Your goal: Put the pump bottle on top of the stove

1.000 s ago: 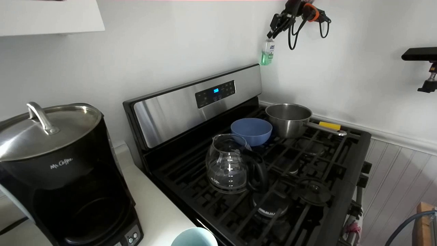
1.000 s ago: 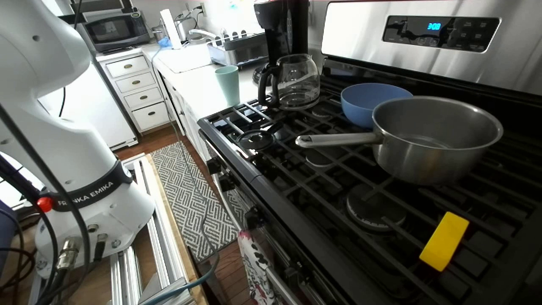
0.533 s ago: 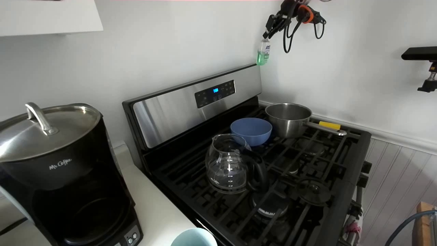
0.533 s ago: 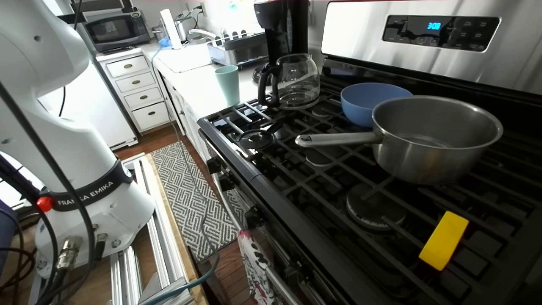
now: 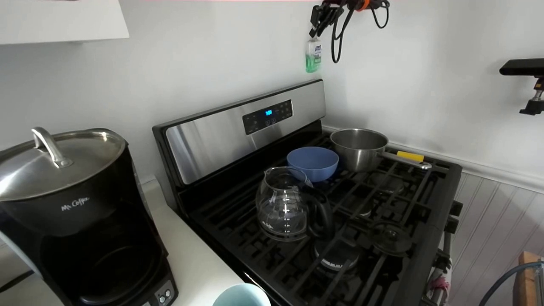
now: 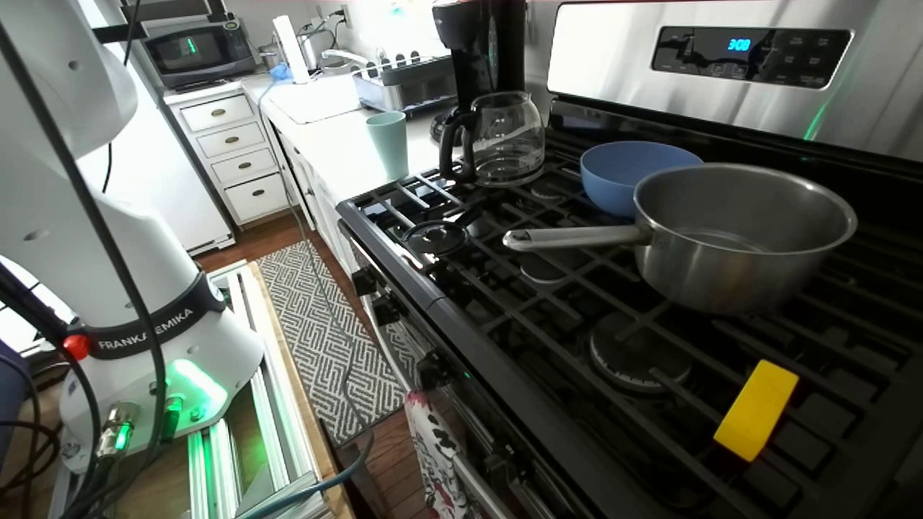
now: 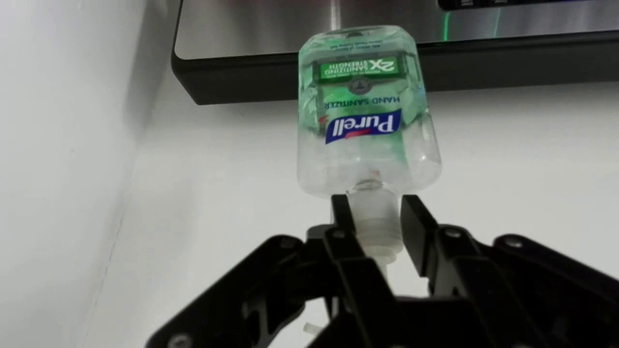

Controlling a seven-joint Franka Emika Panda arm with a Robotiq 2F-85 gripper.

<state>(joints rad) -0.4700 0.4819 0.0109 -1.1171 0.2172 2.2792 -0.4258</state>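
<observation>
While the pump bottle (image 7: 360,113) hangs upright above the stove (image 5: 357,225), the end effector (image 7: 375,208) clasps its top.

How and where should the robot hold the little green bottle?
Probably by its narrow neck, pinched from above, the way the gripper has it: the bottle hangs about upright, neck end up, and widens below.

Your black pincer (image 7: 375,208) partly hides the pale pump head (image 7: 378,223) of the translucent green bottle (image 7: 362,92); in an exterior view, the bottom edge crops your mint-green round cup (image 5: 242,295).
</observation>
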